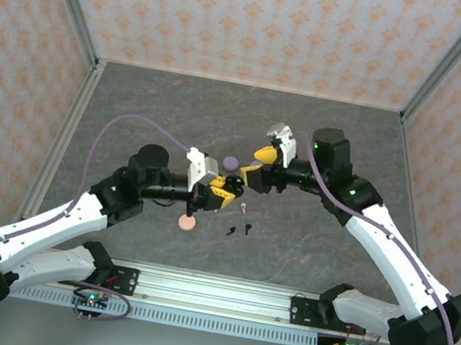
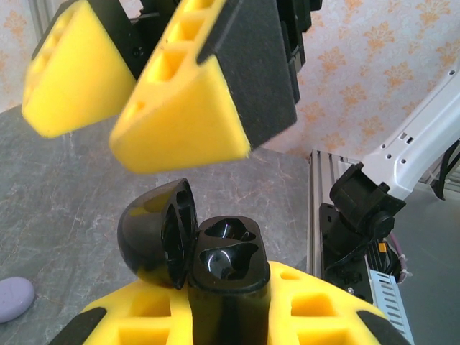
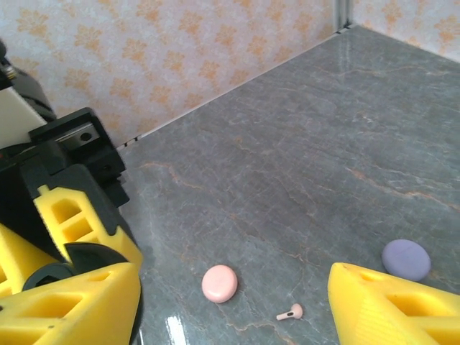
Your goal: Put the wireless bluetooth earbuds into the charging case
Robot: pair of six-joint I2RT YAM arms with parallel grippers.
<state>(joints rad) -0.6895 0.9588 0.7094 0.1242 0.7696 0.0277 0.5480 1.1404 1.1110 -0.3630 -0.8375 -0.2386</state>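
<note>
While the left gripper [image 1: 222,190] clamps the open black charging case [image 2: 224,262], its 2 sockets empty, the right gripper [image 1: 255,163] hangs wide just beside it; 2 black earbuds [image 1: 249,227] and 1 pink earbud [image 3: 290,312] lie on the worktop [image 1: 349,158].

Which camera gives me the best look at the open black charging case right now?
Left wrist: the black case sits close, lid open, both sockets visibly empty. Top external shows it small and dark, detail lost; right wrist catches a dark curved edge, probably its lid.
</note>
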